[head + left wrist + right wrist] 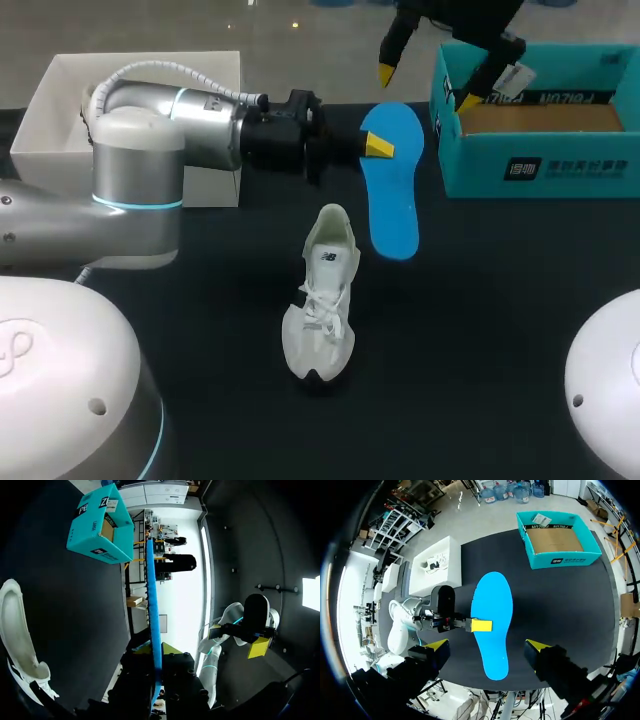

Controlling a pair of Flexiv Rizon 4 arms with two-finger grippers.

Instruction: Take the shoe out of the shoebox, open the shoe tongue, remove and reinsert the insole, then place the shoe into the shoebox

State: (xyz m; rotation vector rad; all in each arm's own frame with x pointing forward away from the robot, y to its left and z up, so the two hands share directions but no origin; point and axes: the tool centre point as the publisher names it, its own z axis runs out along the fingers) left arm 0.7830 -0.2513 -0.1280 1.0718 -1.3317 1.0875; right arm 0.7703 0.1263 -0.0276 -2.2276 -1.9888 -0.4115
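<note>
Grips the blue insole (pixel 392 200) in the left gripper (pixel 377 148), clenched across one long edge. Seen edge-on from the left wrist, running straight out between the two yellow tips. Holds it flat and level, off the table (pixel 480 330), broad face up, most likely to present it for a second grasp or to line it up with the shoe's opening. Reaches in sideways from the left, well above the table's far half.

Hangs the right gripper (pixel 487 645) high above, fingers spread wide and grasping nothing. Looks straight down with the insole framed between its tips. Points to a handover or a two-handed steadying, rather than idle parking.

Finds the white shoe (pixel 325 300) out of the box, standing on its sole near the table's middle, just beside the insole's near end. Heel towards the far side, toe towards the robot. Shows loose laces and a tongue apparently pulled open, though too small here to be sure. Has its opening facing up, fit for sliding the insole back in.

Puts the teal shoebox (pixel 540 165) at the far right, open-topped, only its cardboard floor showing. Well apart from the shoe, which gives the last placing room. Sets a white box (pixel 60 110) at the far left, behind the left arm, outside the work.

Places the task at the insole stage: out of the shoe, not yet back in.
</note>
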